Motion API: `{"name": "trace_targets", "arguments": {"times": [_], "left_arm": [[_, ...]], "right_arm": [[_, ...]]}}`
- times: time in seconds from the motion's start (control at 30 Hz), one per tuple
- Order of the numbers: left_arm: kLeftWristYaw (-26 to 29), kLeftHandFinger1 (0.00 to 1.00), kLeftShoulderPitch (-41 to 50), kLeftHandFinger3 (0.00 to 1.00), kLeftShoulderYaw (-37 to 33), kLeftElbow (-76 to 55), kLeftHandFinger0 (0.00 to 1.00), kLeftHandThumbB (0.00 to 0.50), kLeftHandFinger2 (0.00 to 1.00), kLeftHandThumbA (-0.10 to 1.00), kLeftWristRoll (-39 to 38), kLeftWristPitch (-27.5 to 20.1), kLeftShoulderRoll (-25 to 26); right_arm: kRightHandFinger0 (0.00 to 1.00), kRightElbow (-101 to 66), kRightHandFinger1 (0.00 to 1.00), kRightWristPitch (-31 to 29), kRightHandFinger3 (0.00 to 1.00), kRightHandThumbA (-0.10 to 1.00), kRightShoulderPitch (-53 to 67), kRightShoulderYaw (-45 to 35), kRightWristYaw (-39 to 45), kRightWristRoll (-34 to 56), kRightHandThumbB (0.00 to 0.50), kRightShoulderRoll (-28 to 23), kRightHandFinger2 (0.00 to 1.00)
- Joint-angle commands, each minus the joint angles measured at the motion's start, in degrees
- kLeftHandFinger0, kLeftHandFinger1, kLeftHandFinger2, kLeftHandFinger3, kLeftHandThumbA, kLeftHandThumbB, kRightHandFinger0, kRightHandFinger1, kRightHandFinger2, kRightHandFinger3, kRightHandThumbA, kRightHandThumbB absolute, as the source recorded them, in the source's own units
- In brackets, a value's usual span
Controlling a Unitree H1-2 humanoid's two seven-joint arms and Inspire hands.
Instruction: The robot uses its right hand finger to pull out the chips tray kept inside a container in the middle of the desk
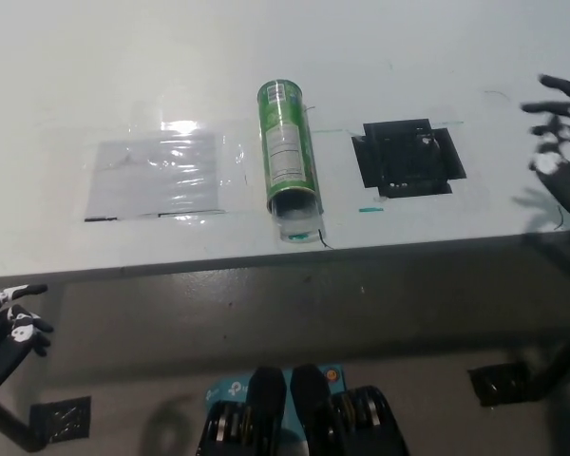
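The scene is evenly and brightly lit from above, and the white counter (123, 76) is rendered slightly washed out. Strong glare is seen on the clear plastic sheet (157, 171), brightest near its top edge. A narrow soft shadow is cast along the green can (287, 142). The floor below the counter edge is left dim and grey. The right hand (560, 142) is smeared by motion blur at the picture's edge, with a faint shadow beneath it.
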Motion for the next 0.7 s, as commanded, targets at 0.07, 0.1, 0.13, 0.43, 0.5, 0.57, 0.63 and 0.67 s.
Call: {"name": "trace_targets", "arguments": {"times": [0.07, 0.1, 0.13, 0.43, 0.5, 0.57, 0.63, 0.67], "left_arm": [[-1.30, 0.28, -1.00, 0.58, 0.18, -1.47, 0.28, 0.180, 0.30, 0.08, -0.81, -0.63, 1.32], [-1.25, 0.27, -0.99, 0.56, 0.23, -1.66, 0.27, 0.194, 0.29, 0.10, -0.98, -0.14, 1.30], [-1.20, 0.27, -0.97, 0.56, 0.28, -1.77, 0.27, 0.187, 0.29, 0.09, -1.05, 0.02, 1.25], [-1.78, 0.29, -1.46, 0.63, 0.31, -1.98, 0.29, 0.115, 0.33, -0.05, -0.95, -0.02, 1.86], [-1.96, 0.30, -1.69, 0.63, 0.41, -1.86, 0.30, 0.107, 0.35, -0.04, -0.98, -0.16, 2.10], [-1.86, 0.32, -1.82, 0.63, 0.47, -2.04, 0.32, 0.107, 0.36, -0.05, -0.95, 0.16, 2.19], [-1.83, 0.32, -1.83, 0.63, 0.46, -2.28, 0.33, 0.102, 0.36, -0.05, -0.81, 0.28, 2.31], [-1.79, 0.32, -1.86, 0.64, 0.52, -2.57, 0.33, 0.102, 0.36, -0.05, -0.87, 0.61, 2.41]], "right_arm": [[0.61, 0.02, 0.21, -0.59, 0.80, -0.10, -6.08, 6.36, 4.14, -4.85, 0.262, -1.05, 0.62], [0.57, -0.04, 0.21, 0.64, 0.81, -0.10, -6.82, 7.78, 4.93, -5.99, 0.255, -1.49, 0.64], [0.53, 0.00, 0.19, 0.60, 0.81, -0.10, -7.12, 8.47, 5.12, -6.59, 0.255, -1.79, 0.65], [0.31, 8.80, 0.18, -7.62, 0.79, -0.10, -12.11, 15.50, 9.77, -9.21, 0.252, -3.62, 0.68], [0.30, 10.65, 0.20, -9.41, 0.79, -0.10, -12.83, 16.47, 9.90, -9.88, 0.254, -3.91, 0.68], [0.28, 12.00, 0.22, -9.45, 0.78, -0.10, -13.54, 17.70, 10.17, -11.31, 0.253, -4.14, 0.69], [0.23, 13.13, 0.18, -9.39, 0.78, -0.10, -13.96, 18.45, 10.66, -11.49, 0.260, -3.93, 0.69], [0.22, 13.65, 0.18, -9.92, 0.78, -0.10, -14.06, 18.59, 10.58, -11.56, 0.262, -3.80, 0.69]]}}
